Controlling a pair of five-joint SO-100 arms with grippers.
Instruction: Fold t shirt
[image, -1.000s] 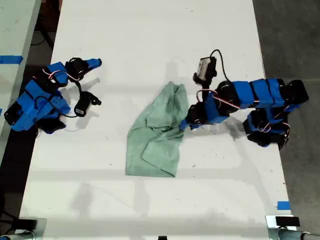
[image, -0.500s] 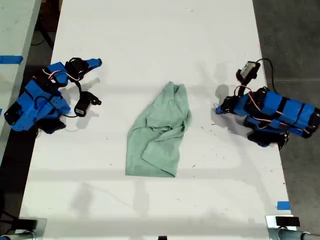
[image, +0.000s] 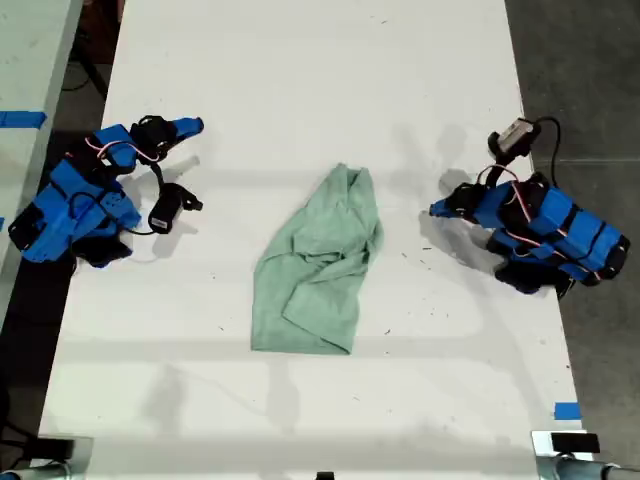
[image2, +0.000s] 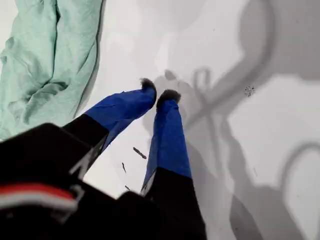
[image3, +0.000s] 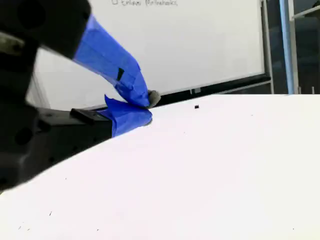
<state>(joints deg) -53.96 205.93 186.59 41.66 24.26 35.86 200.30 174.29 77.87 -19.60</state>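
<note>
Shirt (image: 318, 265) lying crumpled mid-table (image: 300, 80) in exterior view, long axis running from 1 o'clock to 7 o'clock, wider end toward 7, folds bunching along 3 o'clock edge. Nothing touching it. My first gripper (image2: 159, 95) hanging over bare table at shirt's 3 o'clock, well apart from it (image: 437, 209), tips nearly meeting, pinching nothing. My second gripper (image3: 145, 106) sitting at shirt's 10 o'clock, well apart (image: 196, 126), raised over table, tips pressed together, empty. Whiteboard (image3: 200, 45) standing beyond table in second wrist view.

blue arms (image: 545, 225) with black joints, red-white wires.
</note>
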